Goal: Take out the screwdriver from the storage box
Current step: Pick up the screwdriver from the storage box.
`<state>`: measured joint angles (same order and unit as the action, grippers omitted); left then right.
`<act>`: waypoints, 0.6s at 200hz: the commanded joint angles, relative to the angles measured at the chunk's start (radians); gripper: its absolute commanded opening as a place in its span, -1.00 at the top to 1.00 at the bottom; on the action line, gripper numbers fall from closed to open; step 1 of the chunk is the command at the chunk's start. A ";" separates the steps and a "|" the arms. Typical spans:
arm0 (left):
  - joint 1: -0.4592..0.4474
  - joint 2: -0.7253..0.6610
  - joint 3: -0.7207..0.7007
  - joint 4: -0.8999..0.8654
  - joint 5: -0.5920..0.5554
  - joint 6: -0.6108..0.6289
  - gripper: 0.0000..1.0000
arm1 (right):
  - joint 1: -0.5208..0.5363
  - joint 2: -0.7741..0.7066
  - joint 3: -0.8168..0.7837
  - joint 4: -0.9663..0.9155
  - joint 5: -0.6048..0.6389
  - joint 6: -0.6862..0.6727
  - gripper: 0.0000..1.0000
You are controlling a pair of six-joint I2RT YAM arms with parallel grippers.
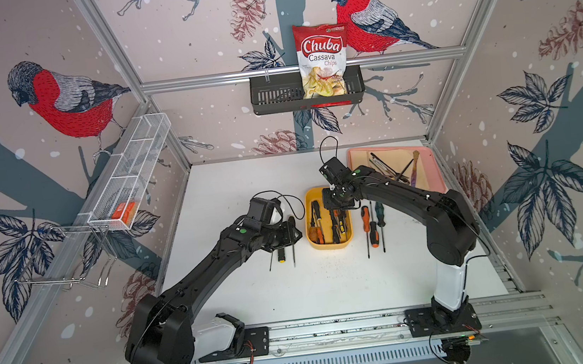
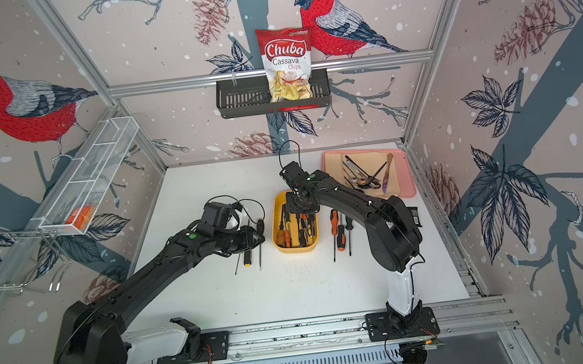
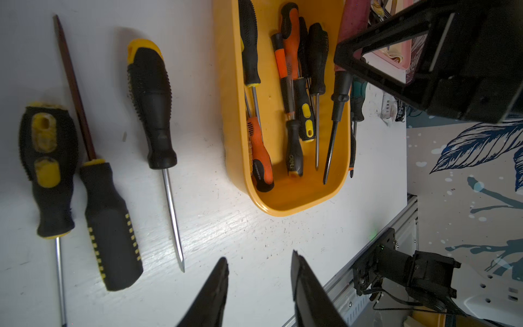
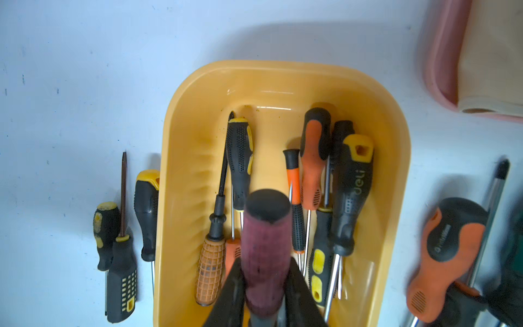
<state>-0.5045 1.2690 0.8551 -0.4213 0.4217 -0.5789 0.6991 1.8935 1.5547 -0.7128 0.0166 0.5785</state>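
The yellow storage box (image 1: 330, 247) (image 4: 186, 119) lies mid-table and holds several screwdrivers with black, orange and yellow handles. My right gripper (image 4: 266, 266) (image 1: 338, 203) hangs over its far half. It is shut on a screwdriver with a dark red handle (image 4: 266, 232) (image 3: 353, 28). That screwdriver is lifted and tilted, and its shaft still points down into the box. My left gripper (image 3: 260, 256) (image 1: 290, 233) hovers over the bare table just left of the box, open and holding nothing.
Three screwdrivers (image 3: 152, 99) (image 1: 282, 256) lie left of the box under my left arm, and three more (image 1: 372, 226) lie right of it. A pink tray (image 1: 437, 175) of cutlery sits at the back right. A black basket (image 1: 273, 96) hangs on the back wall.
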 commanded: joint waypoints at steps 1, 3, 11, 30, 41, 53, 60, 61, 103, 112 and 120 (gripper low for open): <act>-0.017 0.010 0.016 0.041 0.002 -0.018 0.21 | -0.004 -0.023 -0.018 0.008 0.003 -0.009 0.60; -0.018 0.010 0.016 0.041 0.001 -0.018 0.21 | -0.004 -0.023 -0.020 0.010 0.002 -0.010 0.60; -0.022 0.011 0.016 0.041 -0.004 -0.023 0.21 | -0.004 -0.021 -0.024 0.016 -0.002 -0.012 0.60; -0.031 0.005 0.012 0.042 -0.012 -0.032 0.21 | -0.003 -0.011 -0.028 0.019 -0.006 -0.012 0.61; -0.035 -0.003 0.008 0.042 -0.015 -0.036 0.21 | -0.001 -0.011 -0.032 0.024 -0.007 -0.013 0.61; -0.042 -0.012 0.004 0.043 -0.020 -0.042 0.21 | -0.003 -0.019 -0.036 0.024 -0.008 -0.016 0.62; -0.045 -0.016 0.003 0.045 -0.022 -0.046 0.21 | -0.003 -0.023 -0.036 0.020 -0.006 -0.020 0.62; -0.045 -0.017 0.002 0.046 -0.023 -0.045 0.21 | -0.004 -0.024 -0.036 0.019 -0.007 -0.020 0.62; -0.082 -0.005 0.005 0.085 -0.023 -0.068 0.21 | -0.017 -0.091 -0.085 -0.003 0.009 -0.034 0.62; -0.092 0.004 0.010 0.094 -0.025 -0.072 0.21 | -0.023 -0.114 -0.105 -0.009 0.019 -0.034 0.62; -0.104 0.014 0.015 0.104 -0.024 -0.074 0.21 | -0.030 -0.137 -0.127 -0.014 0.028 -0.035 0.63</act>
<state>-0.5854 1.2640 0.8574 -0.3771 0.4068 -0.6338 0.6830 1.8069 1.4685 -0.7059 0.0132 0.5526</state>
